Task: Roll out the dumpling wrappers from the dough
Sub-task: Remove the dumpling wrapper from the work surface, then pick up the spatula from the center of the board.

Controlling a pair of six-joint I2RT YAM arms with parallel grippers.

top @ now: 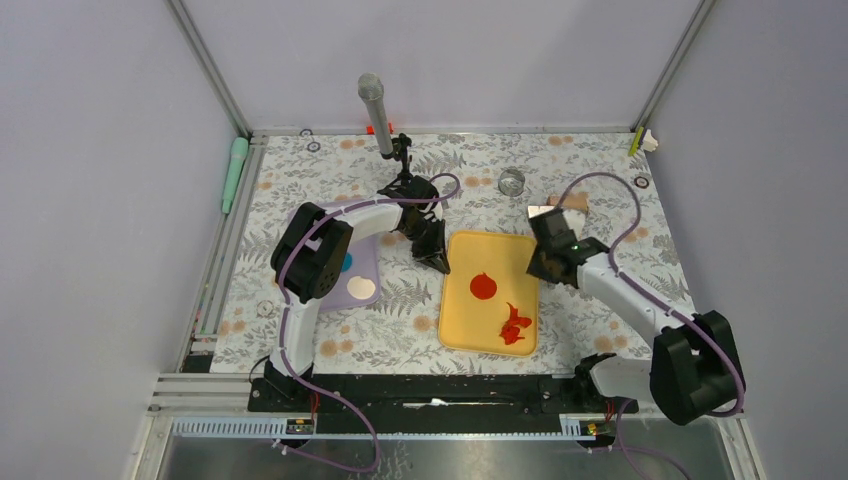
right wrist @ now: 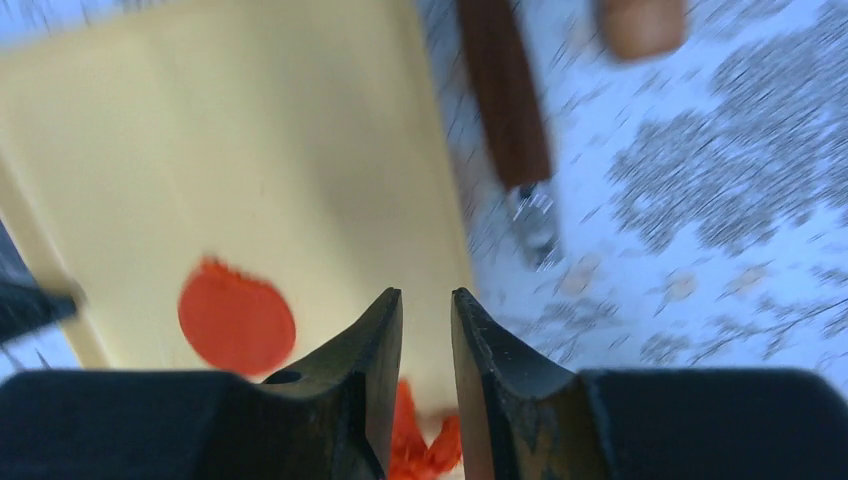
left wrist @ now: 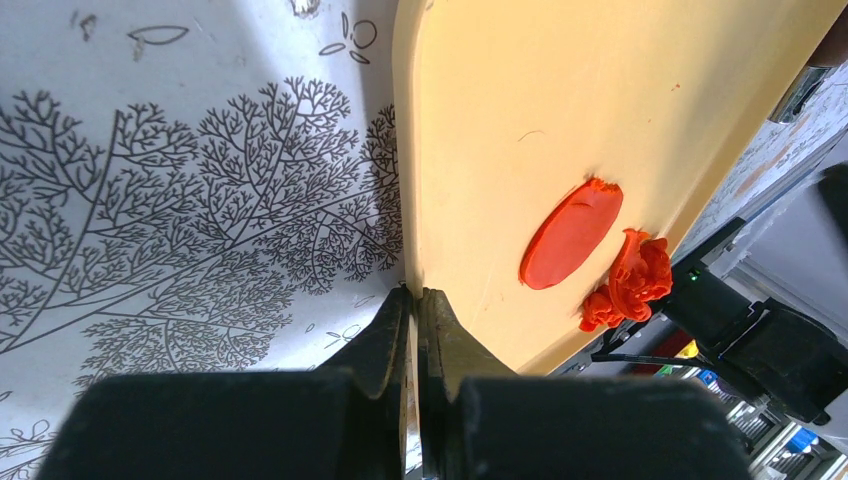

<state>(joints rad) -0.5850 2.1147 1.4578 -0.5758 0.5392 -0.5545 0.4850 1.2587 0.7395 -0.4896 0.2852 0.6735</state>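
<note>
Clad in white shells along the links of the left arm [top: 365,217] and right arm [top: 625,293], with bulky black housings at the joints. Trailed by loose purple cables [top: 284,335] from the near bases [top: 283,385] to the wrists. Ended in matte black, wedge-shaped fingers [left wrist: 380,345] on the left gripper [left wrist: 413,292]. Showed brownish scuffing on the inner finger faces [right wrist: 500,400] of the right gripper [right wrist: 427,293]. Carried a small green light [top: 572,242] at the right wrist.

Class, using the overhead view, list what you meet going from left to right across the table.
green pen → cream disc → left gripper, at the tray rim → red disc → red dough scraps → right gripper
</note>
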